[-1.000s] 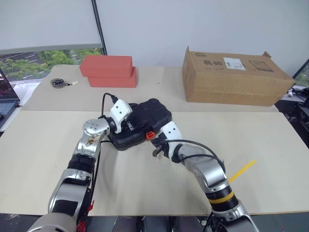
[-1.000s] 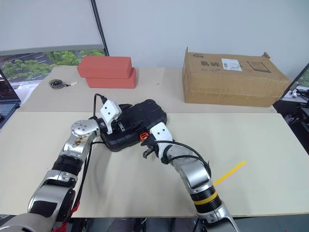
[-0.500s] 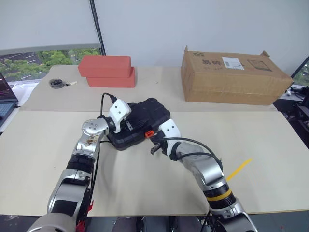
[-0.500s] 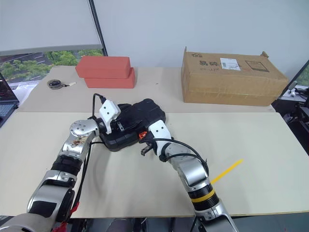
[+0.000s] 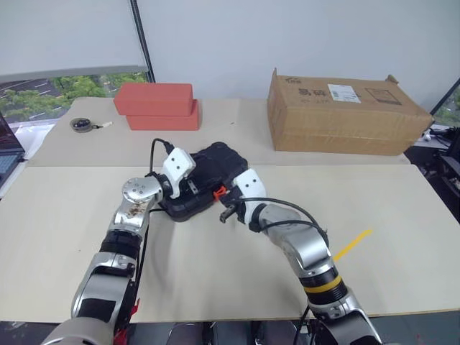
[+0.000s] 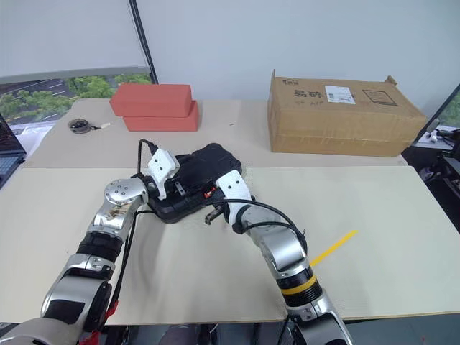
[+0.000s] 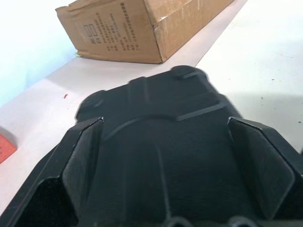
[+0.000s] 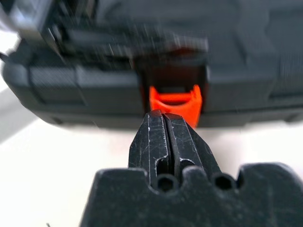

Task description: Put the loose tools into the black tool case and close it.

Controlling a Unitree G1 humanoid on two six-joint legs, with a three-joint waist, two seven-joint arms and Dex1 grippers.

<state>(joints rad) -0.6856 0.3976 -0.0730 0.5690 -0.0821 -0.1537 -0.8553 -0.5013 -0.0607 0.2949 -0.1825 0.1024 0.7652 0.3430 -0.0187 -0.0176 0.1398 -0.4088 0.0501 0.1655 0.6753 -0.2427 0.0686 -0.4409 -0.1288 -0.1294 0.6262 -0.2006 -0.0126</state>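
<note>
The black tool case (image 5: 215, 169) lies closed on the table, its textured lid (image 7: 156, 123) up and its orange latch (image 5: 218, 192) facing me. My left gripper (image 5: 192, 188) is open, its two fingers (image 7: 80, 161) spread wide over the near left part of the lid. My right gripper (image 5: 225, 213) is shut and empty, its tip (image 8: 164, 117) right at the lower edge of the orange latch (image 8: 176, 101). The loose tools are out of view.
Two stacked red boxes (image 5: 158, 106) and a big cardboard box (image 5: 345, 113) stand at the back of the table (image 5: 86, 237). A small round tape measure (image 5: 81, 124) lies at the far left. A yellow tape strip (image 5: 352, 244) marks the table on the right.
My shut right gripper has risen and moved left, from the table just below the latch up to the latch itself. The left gripper has stayed put, but the right end of the case has shifted back a little.
</note>
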